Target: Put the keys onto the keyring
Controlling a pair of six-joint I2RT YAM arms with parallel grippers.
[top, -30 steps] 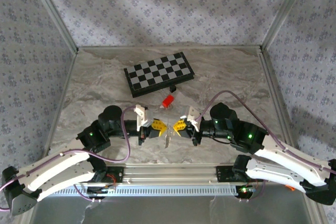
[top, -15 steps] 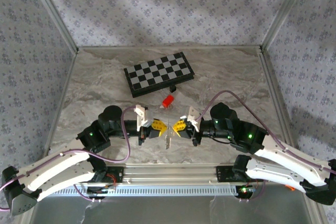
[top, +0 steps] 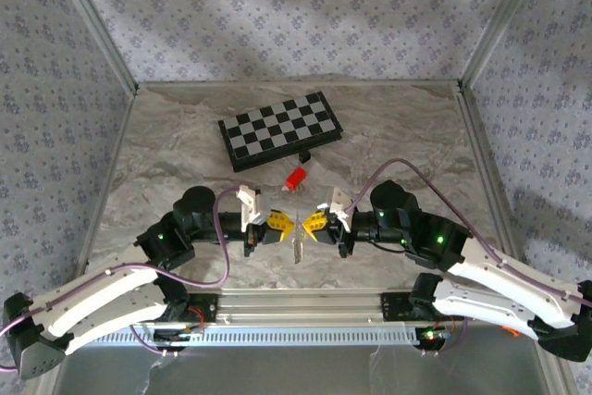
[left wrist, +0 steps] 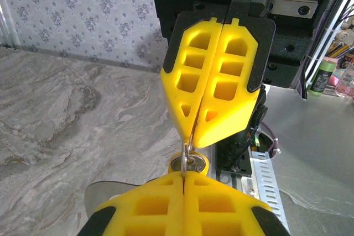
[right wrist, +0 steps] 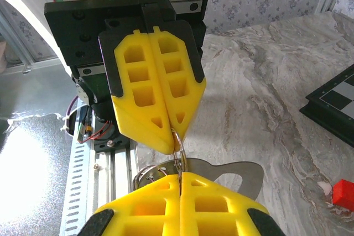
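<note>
Two grippers tip to tip at the near middle of the table [top: 166, 154]: left gripper [top: 280, 226] and right gripper [top: 313, 224], both clenched, each pinching one end of the thin silvery keyring [right wrist: 178, 142] spanning the small gap between them. Keys [top: 296, 249] hanging just beneath that meeting point, one with a yellow head. Chessboard [top: 280, 129] and small red piece [top: 295, 178] farther back, well apart from both grippers

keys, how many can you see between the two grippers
2: a yellow-headed key just under the pinched keyring, and a plain silver key beside it. More may be hidden.
</note>
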